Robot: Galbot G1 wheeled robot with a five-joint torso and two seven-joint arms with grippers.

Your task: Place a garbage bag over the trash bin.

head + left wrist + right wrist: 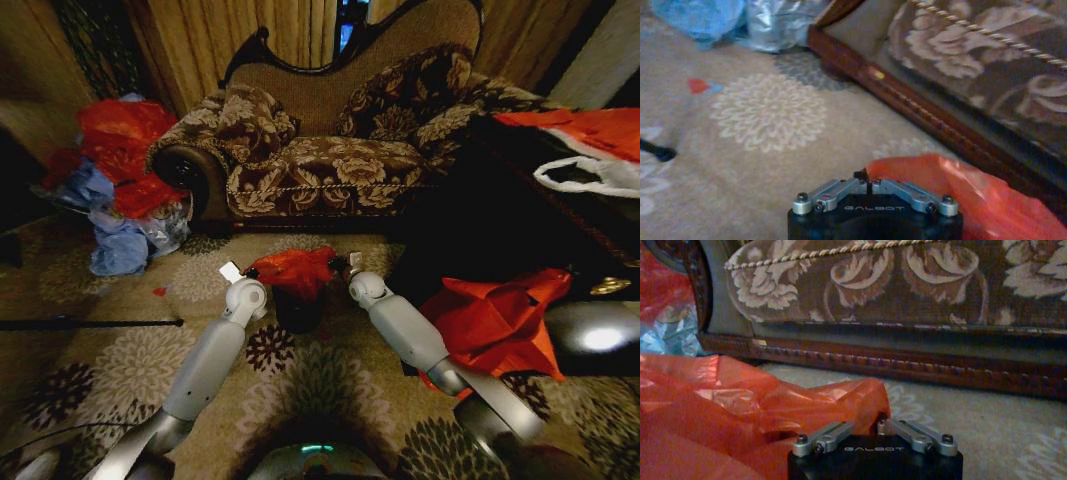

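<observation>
1. Crinkly glossy red-orange garbage bag (295, 270) draped over small black round trash bin (298, 310), near the sofa (330, 160).
2. Left hand (869, 183) and right hand (875, 424) each pinched shut on bag's edge.
3. Beneath, pale floral carpet (330, 390).

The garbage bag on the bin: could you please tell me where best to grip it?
Probably at its loose rim, from opposite sides. The garbage bag drapes over the trash bin, its edges flaring outward toward the left gripper and right gripper.
</observation>
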